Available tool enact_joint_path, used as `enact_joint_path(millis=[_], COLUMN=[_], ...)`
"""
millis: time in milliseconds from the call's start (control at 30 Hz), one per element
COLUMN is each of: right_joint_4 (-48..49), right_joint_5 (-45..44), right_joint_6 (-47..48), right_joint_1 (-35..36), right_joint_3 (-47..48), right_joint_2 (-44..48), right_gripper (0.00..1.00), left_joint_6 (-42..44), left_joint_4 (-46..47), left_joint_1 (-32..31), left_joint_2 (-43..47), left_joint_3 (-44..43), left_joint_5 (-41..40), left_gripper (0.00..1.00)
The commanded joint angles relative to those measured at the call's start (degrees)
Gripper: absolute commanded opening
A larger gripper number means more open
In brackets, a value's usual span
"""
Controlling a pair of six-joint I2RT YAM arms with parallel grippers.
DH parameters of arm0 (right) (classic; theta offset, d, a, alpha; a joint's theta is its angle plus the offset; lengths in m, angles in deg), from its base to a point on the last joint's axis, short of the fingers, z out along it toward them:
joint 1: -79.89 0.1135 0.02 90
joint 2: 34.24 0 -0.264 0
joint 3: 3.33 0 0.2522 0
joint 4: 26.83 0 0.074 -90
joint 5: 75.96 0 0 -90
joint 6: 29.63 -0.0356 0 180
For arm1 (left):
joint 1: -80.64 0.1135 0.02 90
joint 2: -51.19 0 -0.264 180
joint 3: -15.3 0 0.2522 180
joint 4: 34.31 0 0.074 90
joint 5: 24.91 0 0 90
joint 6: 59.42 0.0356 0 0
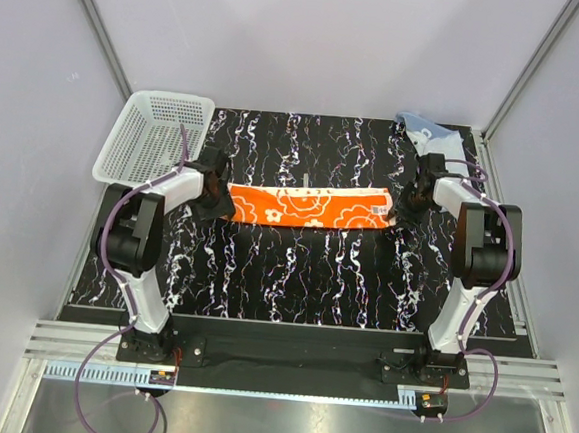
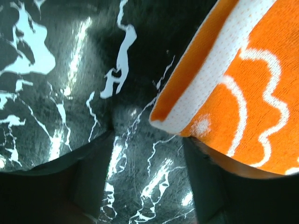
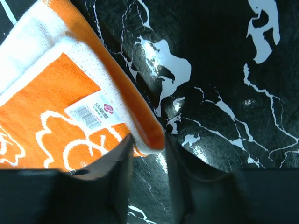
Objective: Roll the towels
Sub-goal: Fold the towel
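The orange towel (image 1: 305,206) with white prints lies folded into a long strip across the middle of the table. At its left end my left gripper (image 1: 215,206) is low and open; in the left wrist view the towel's corner (image 2: 174,120) rests just over the right fingertip (image 2: 205,172), and bare table shows in my left gripper's (image 2: 148,140) gap. My right gripper (image 1: 407,208) is at the right end. Its jaws stand narrowly apart around the labelled corner (image 3: 150,139), which lies flat between the fingertips of my right gripper (image 3: 149,142). The light blue towel (image 1: 431,135) sits crumpled at the back right.
A white mesh basket (image 1: 155,136) stands at the table's back left corner, just beyond my left arm. The black marbled tabletop (image 1: 305,268) runs to grey walls on three sides. The blue towel lies close behind my right arm.
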Motion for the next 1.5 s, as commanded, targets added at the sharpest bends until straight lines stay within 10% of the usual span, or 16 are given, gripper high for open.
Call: enact_joint_path(millis=[0,167,467,667,1133,1267,1467], right_joint_4=[1.38,0.86,-0.29,-0.64,-1.17,-1.17,-1.34], right_joint_5=[-0.14,-0.14,-2.86,-2.34,-2.07,-1.9,-1.11], right_joint_6=[0.43,0.7,0.87,0.96,1.84,2.02,1.84], right_joint_1=[-0.07,-0.07,-0.25,-0.34,-0.34,-0.34,-0.34], right_joint_3=[-0.61,-2.02,-6.85,-6.85,-5.89,-5.71,-5.8], right_joint_2=[-1.48,-0.51,3.09,3.36,2.65,2.3,2.48], right_gripper=[0.36,0.22,0.19,0.21,0.21,0.2,0.19], left_joint_6=[0.05,0.23,-1.26,0.66,1.02,1.02,1.37], left_joint_4=[1.64,1.82,0.14,3.39,3.49,1.29,0.94], left_joint_1=[-0.19,-0.27,-0.36,-0.62,-0.62,-0.62,-0.62], left_joint_2=[-2.28,-2.9,4.48,11.34,-0.69,-4.12,-5.01], left_joint_3=[-2.32,-2.59,3.55,4.8,-4.87,-6.89,-6.55], left_joint_5=[-1.85,-1.85,-2.73,-2.73,-3.25,-4.57,-5.27], left_gripper=[0.6,0.28,0.24,0.62,0.67,0.58,0.17])
